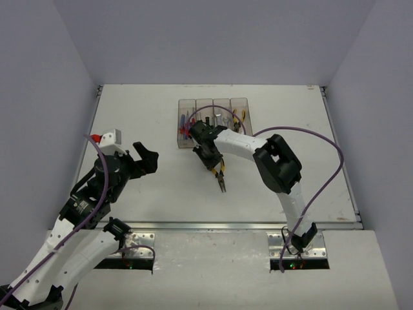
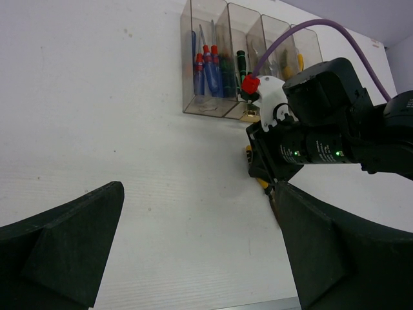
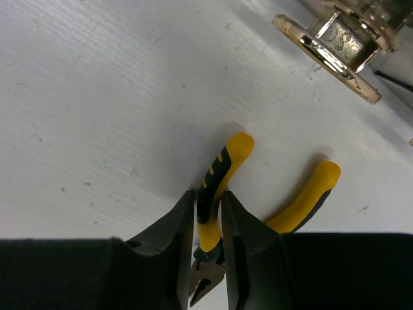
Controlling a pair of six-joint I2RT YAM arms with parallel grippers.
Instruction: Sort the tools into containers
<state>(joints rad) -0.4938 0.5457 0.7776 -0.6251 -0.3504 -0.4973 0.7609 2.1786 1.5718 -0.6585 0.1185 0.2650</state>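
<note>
Where we find the containers (image 2: 186, 77): far side of the table (image 1: 129, 116), four clear smoky bins joined in a row.
First bin from the left: we see blue-and-red screwdrivers (image 2: 205, 68).
Second bin: green-and-black screwdrivers (image 2: 240, 64).
Third bin: silvery tools (image 1: 221, 120), too small for us to name.
Fourth bin: a yellow-handled tool (image 2: 300, 62).
Right gripper (image 3: 208, 200): clenched on one handle of the yellow-and-black pliers (image 3: 226, 158), just in front of the bins; other handle free.
Left gripper (image 2: 199, 213): released, fingers spread wide, well apart from the bins.
</note>
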